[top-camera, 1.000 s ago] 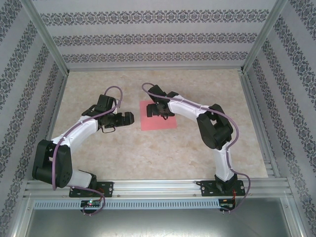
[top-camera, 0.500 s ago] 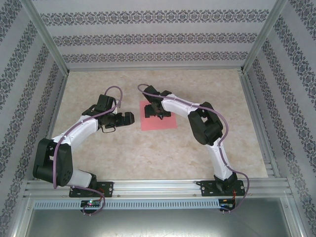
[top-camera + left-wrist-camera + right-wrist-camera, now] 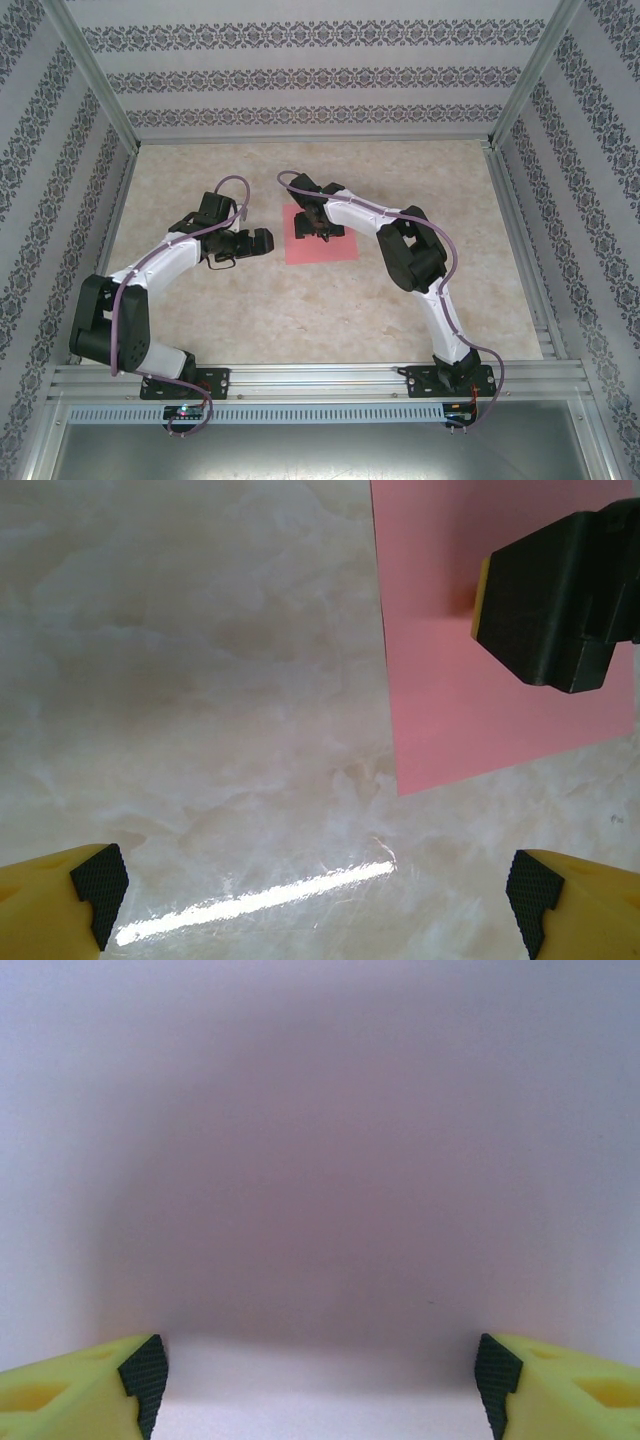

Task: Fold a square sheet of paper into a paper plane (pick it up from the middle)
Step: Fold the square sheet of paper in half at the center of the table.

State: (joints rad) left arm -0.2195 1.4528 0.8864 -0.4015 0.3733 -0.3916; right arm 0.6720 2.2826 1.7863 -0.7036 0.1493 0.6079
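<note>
Marble tabletop (image 3: 250,310) carries the square sheet of paper (image 3: 338,250), lying flat and without any crease. My right claw (image 3: 312,228) hangs over the sheet near its middle, fingers apart, grasping nothing. My left claw (image 3: 262,240) hovers released just beside the sheet. I judge all folding is yet to do.

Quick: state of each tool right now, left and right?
Left tool: open, holding nothing, beside the paper.
Right tool: open, over the paper, nothing gripped.
</note>
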